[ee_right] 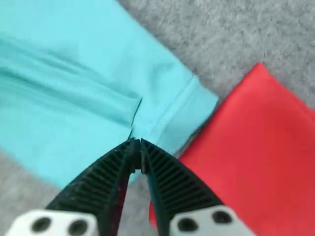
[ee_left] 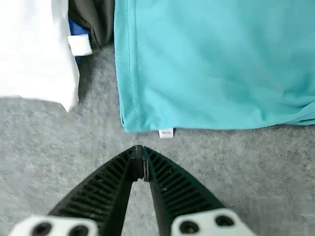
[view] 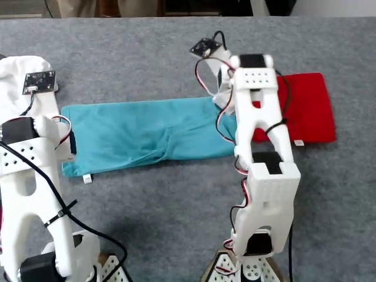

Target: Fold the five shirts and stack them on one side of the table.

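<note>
Left hand (ee_left: 138, 150) clenched above table (ee_left: 256, 177); right hand (ee_right: 137, 145) clenched over teal shirt (ee_right: 74, 73).

The teal shirt (view: 135, 132), red shirt (view: 308, 106) and white shirt (view: 13, 73) lie on a speckled grey table (view: 147, 50).

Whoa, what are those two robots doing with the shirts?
They are folding shirts. A teal shirt lies across the table in a long folded strip. The left arm is by the shirt's tagged corner, its jaws shut on nothing. The right arm is over the other end, where the teal shirt meets a red shirt, jaws shut too. A white shirt lies at the left side.
</note>
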Robot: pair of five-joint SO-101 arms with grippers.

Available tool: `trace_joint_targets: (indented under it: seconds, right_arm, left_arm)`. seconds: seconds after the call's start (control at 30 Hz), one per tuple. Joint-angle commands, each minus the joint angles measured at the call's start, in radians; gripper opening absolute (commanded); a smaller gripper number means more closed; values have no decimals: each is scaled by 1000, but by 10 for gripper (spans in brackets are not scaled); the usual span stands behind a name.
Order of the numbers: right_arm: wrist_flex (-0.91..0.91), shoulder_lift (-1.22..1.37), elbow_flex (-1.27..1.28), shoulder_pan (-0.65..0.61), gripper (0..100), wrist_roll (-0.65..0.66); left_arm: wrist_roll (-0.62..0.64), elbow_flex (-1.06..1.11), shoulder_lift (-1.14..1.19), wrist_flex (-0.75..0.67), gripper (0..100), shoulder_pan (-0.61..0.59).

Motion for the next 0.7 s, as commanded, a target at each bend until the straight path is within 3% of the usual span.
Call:
trace_joint_targets:
  seconds: [0.0, 0.13, 0.4, 0.67]
  right_arm:
    - [216, -28, -214, 7, 2, 0]
    - [278, -176, -262, 10, 2, 0]
    - [226, -581, 165, -73, 2, 41]
    - [-21, -923, 711, -70, 2, 178]
  left_arm:
    - [3, -46, -21, -51, 43, -55]
    - [110, -57, 31, -94, 212, -107]
    - [129, -290, 410, -101, 210, -83]
    - [115, -508, 771, -103, 210, -77]
